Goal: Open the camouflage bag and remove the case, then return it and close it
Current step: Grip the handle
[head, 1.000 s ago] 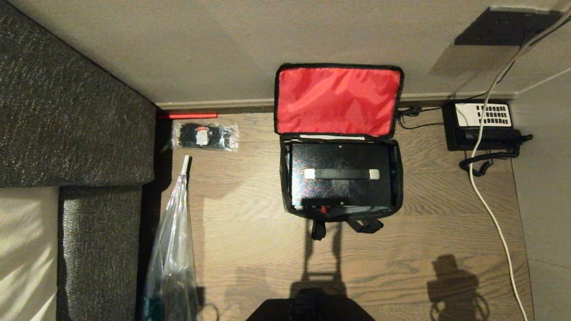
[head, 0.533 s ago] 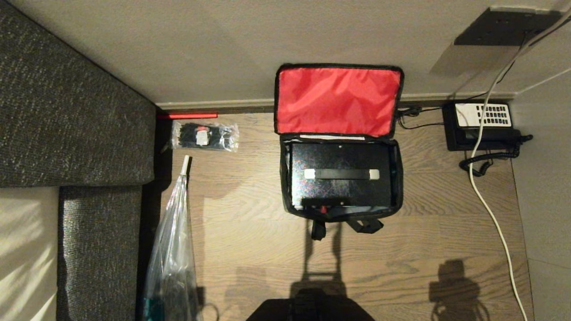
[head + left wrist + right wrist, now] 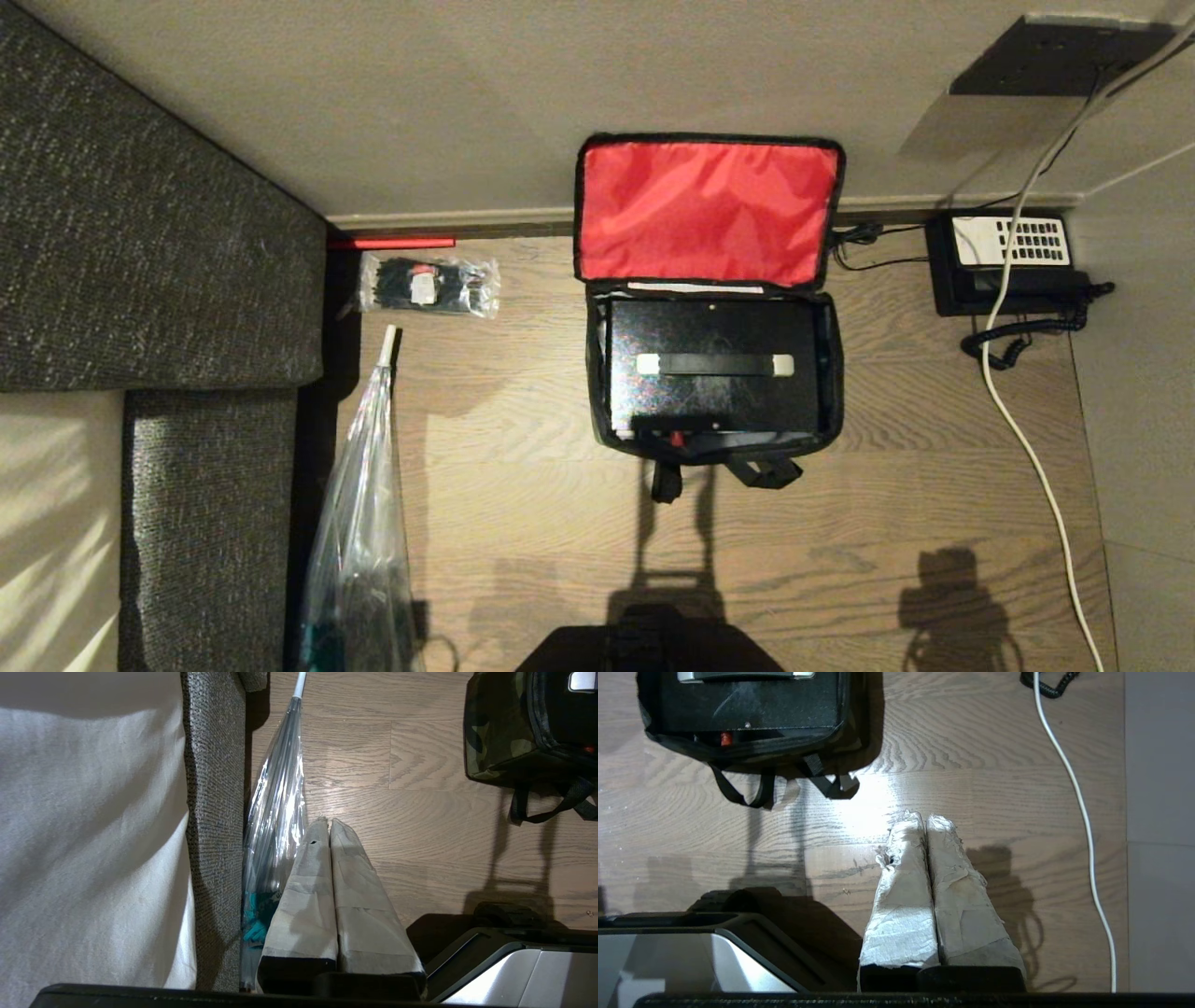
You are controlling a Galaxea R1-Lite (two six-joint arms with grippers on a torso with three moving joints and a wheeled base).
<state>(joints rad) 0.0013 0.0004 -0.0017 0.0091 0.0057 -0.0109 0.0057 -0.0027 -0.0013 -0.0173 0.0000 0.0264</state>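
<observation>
The camouflage bag stands open on the wooden floor by the wall, its red-lined lid leaning back against the wall. Inside it sits the case, black, with a beige-ended handle and a small red button. A corner of the bag shows in the left wrist view, and the case in the right wrist view. My left gripper is shut and empty, high beside the sofa. My right gripper is shut and empty above bare floor, short of the bag's straps. Neither gripper appears in the head view.
A grey sofa fills the left. A clear-wrapped umbrella lies along it, and a small clear packet of black items sits near the wall. A black telephone with a white cable is at the right.
The right arm's shadow on the floor at the lower right has slid a little nearer. The bag and the case have not moved.
</observation>
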